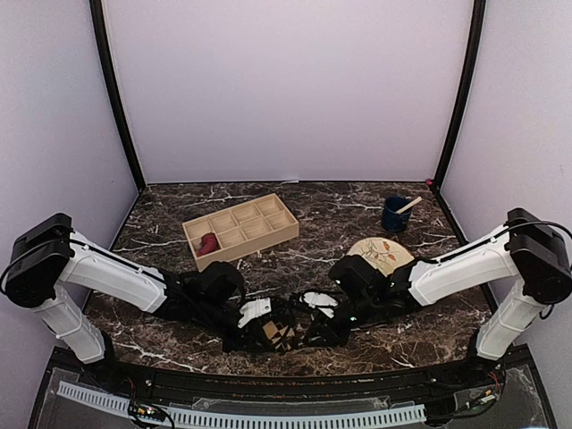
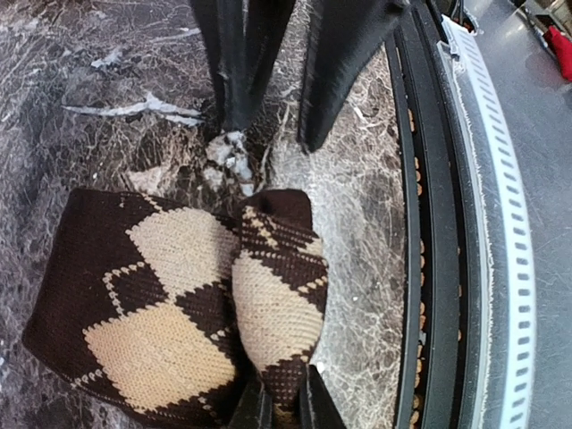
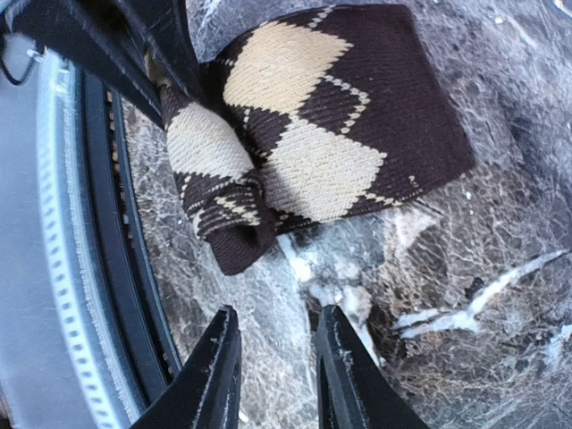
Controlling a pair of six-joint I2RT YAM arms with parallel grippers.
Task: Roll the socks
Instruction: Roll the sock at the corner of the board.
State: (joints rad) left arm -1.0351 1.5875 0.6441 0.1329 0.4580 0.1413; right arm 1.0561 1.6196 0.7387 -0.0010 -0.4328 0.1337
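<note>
A brown and cream argyle sock bundle (image 1: 277, 332) lies on the marble table near the front edge, between both grippers. In the left wrist view the bundle (image 2: 161, 304) has a folded flap, and my left gripper (image 2: 284, 409) is shut on the flap's end. My left gripper (image 1: 253, 332) is at the bundle's left side. In the right wrist view the bundle (image 3: 313, 134) lies just beyond my right gripper (image 3: 277, 344), which is open and empty above bare marble. My right gripper (image 1: 308, 326) is at the bundle's right side.
A wooden compartment tray (image 1: 240, 229) with a red item (image 1: 207, 243) stands at the back left. A blue cup (image 1: 394, 214) with a stick and a patterned plate (image 1: 382, 253) are at the back right. The table's black front rail (image 2: 429, 223) runs close by the socks.
</note>
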